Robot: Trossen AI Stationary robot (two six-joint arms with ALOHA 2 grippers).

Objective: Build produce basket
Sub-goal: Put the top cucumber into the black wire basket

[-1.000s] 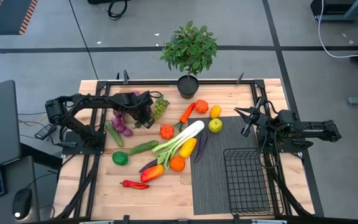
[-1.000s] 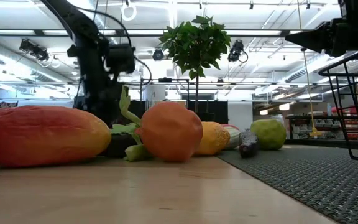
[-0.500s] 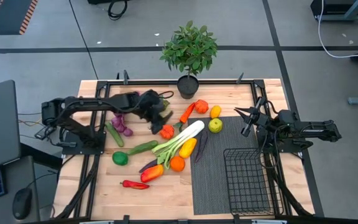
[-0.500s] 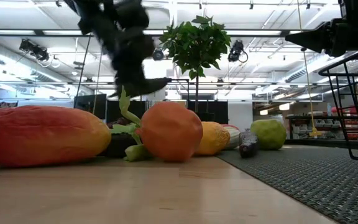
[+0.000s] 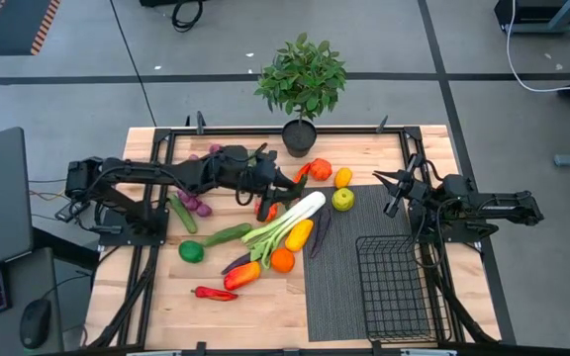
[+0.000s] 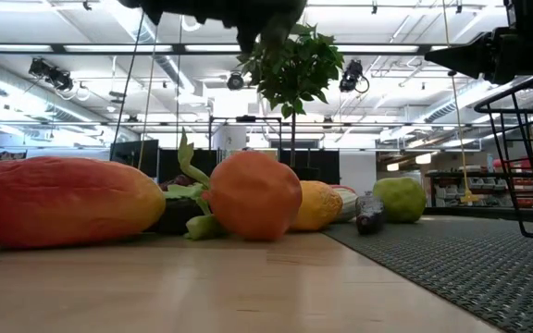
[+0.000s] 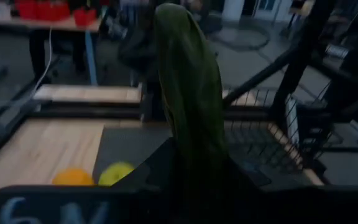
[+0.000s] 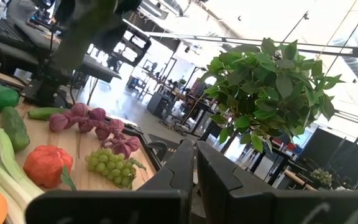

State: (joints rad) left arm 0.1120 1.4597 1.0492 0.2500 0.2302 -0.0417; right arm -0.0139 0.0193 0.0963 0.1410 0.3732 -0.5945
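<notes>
My left gripper reaches level over the far middle of the table, shut on a long dark green vegetable. It hangs high above the leek, carrot and red pepper; the low view shows it only at the top edge. Green grapes and purple onions lie on the wood. The black wire basket stands on the grey mat at the near right. My right gripper waits shut at the right edge. My left gripper pinches the dark green vegetable between its two fingers at the end nearest the wrist. The fingers come level from the table's left. The rest of the vegetable sticks out past the fingertips, lifted clear of the table and the other produce.
Produce covers the table's middle: cucumbers, a lime, an orange, a red chili, a green apple. A potted plant stands at the far edge. Bare wood lies along the near left.
My left gripper has risen from the table beside the grapes and swung toward the table's right, tipping from pointing down to nearly level. The dark green vegetable has gone with it, lifted clear of the table. The right arm has kept still.
</notes>
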